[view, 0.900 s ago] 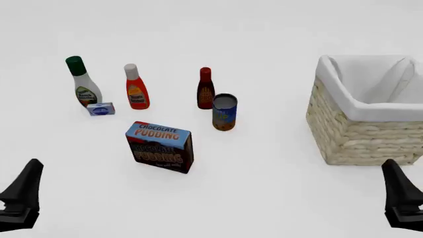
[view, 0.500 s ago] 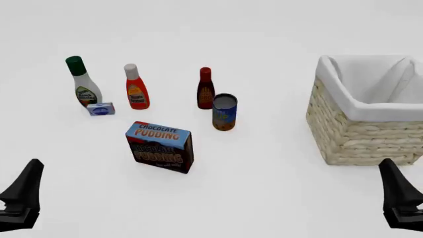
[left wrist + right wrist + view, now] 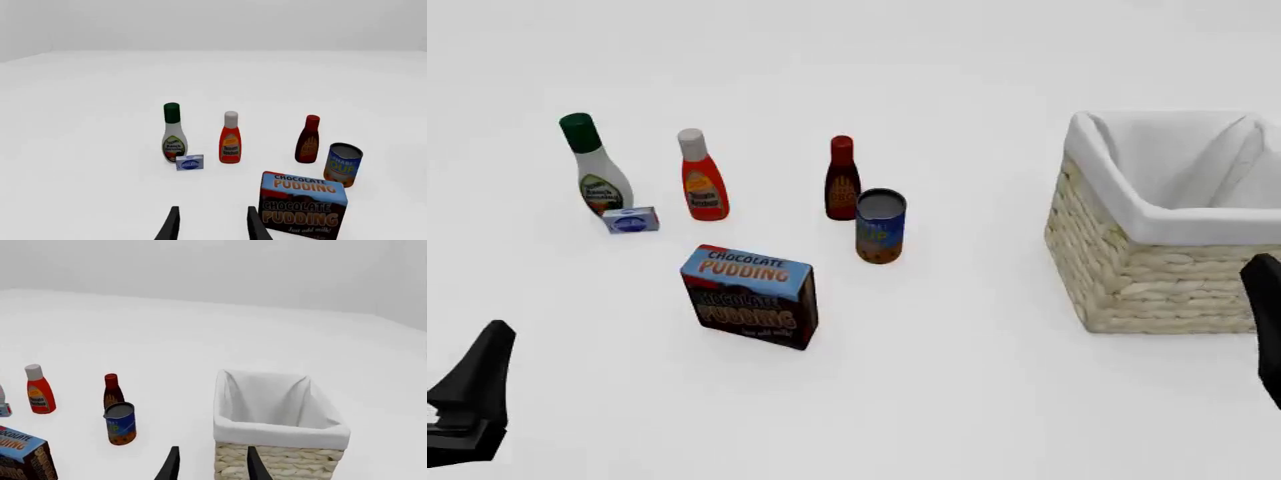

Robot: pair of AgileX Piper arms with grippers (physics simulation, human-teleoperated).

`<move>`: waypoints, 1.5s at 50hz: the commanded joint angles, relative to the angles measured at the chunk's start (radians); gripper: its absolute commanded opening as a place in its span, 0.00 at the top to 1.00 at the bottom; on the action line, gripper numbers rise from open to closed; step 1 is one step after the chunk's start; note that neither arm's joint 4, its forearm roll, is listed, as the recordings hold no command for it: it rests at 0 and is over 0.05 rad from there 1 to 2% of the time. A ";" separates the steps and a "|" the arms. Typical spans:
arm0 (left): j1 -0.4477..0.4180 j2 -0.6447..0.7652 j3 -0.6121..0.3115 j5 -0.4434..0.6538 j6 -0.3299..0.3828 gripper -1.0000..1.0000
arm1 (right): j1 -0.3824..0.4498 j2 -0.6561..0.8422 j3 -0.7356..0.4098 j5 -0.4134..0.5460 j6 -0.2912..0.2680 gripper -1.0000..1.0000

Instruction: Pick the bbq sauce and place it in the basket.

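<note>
Reach is only starting: the sauce (image 3: 842, 178) stands upright at centre, the can (image 3: 880, 226) just beside it at four o'clock, the basket (image 3: 1154, 262) at three o'clock. Both grippers, left (image 3: 210, 225) and right (image 3: 210, 464), are spread and empty. The approach likely needs to dodge that can.

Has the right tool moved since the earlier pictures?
Yes. The right tool has risen and shifted right, now overlapping the basket's lower right corner.

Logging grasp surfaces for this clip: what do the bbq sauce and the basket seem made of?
The bbq sauce: seemingly smooth plastic or glass, dark reddish-brown with red cap and orange label; which one the render leaves open. The basket: woven straw-coloured wicker, matte, with a white cloth lining folded over its rim.
</note>
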 commanded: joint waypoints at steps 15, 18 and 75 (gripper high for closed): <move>0.000 0.000 0.000 0.000 0.000 0.00 | 0.015 0.436 -0.451 0.160 -0.051 0.00; 0.000 0.000 0.000 0.000 0.000 0.00 | 0.030 0.474 -0.490 0.179 -0.067 0.00; 0.000 0.000 0.000 0.000 0.000 0.00 | 0.324 1.408 -1.355 0.400 -0.024 0.00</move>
